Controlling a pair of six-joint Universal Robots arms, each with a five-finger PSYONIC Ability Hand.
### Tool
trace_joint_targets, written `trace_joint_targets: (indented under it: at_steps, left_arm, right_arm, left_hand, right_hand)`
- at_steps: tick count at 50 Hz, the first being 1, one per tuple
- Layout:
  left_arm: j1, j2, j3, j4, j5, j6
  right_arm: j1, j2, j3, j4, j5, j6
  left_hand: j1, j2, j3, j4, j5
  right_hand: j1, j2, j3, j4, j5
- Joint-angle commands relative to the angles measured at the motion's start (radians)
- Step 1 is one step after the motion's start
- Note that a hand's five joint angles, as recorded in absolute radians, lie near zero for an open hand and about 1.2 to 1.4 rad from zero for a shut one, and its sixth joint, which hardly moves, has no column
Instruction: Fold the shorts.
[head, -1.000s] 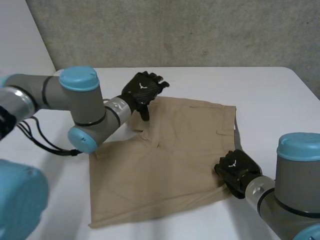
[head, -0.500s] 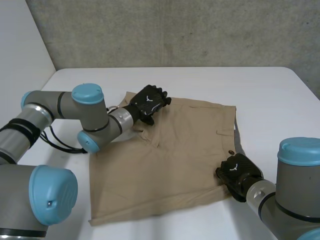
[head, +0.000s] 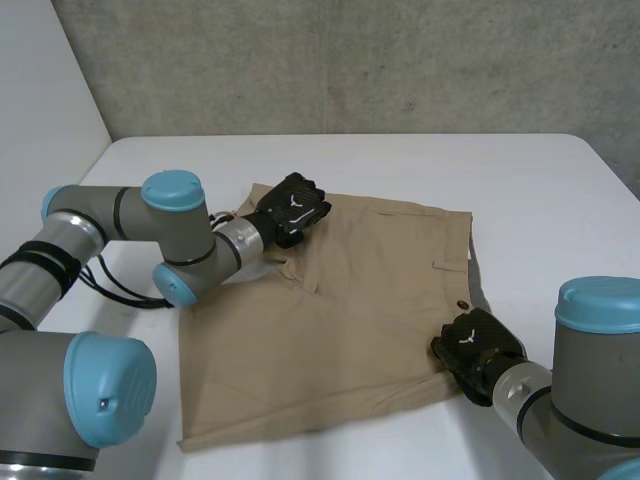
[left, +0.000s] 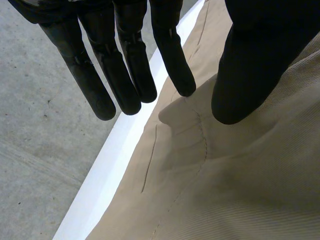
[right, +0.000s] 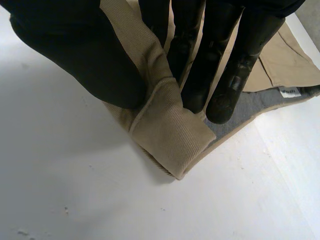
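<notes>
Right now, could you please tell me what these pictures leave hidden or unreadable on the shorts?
Head view: the left hand covers the far edge of the shorts beneath it.
Head view: the right hand hides the corner it pinches.
Right wrist view: the label has print too small to read.
Left wrist view: the shorts run past the picture's edges.

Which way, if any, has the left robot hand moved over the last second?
Yes. The left robot hand has come down and back toward the robot, from over the far edge of the shorts onto their far left corner.
</notes>
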Motion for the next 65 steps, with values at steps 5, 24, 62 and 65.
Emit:
trace_joint_targets:
  at_steps: [5, 24, 62, 65]
  left_arm:
    - [0.000, 0.000, -0.002, 0.000, 0.020, 0.005]
    - [-0.003, -0.018, -0.002, -0.009, 0.021, 0.048]
    - [0.055, 0.521, -0.700, -0.127, -0.489, 0.180]
    - [0.052, 0.529, -0.738, -0.130, -0.555, 0.175]
  right_arm:
    - [0.000, 0.000, 0.000, 0.000, 0.000, 0.000]
    - [0.000, 0.000, 0.000, -0.002, -0.001, 0.000]
    - [0.001, -0.005, 0.016, 0.000, 0.000, 0.000]
    - [0.001, -0.006, 0.019, 0.000, -0.001, 0.000]
  left_hand:
    - [-0.131, -0.131, -0.131, -0.134, -0.141]
    - [0.100, 0.100, 0.100, 0.096, 0.090]
    - [0.553, 0.553, 0.553, 0.549, 0.542]
    - [0.553, 0.553, 0.553, 0.549, 0.542]
  right_hand:
    - [0.409, 0.212, 0.197, 0.200, 0.205]
    - [0.409, 0.212, 0.197, 0.200, 0.205]
    - [0.409, 0.212, 0.197, 0.200, 0.205]
    - [0.409, 0.212, 0.197, 0.200, 0.205]
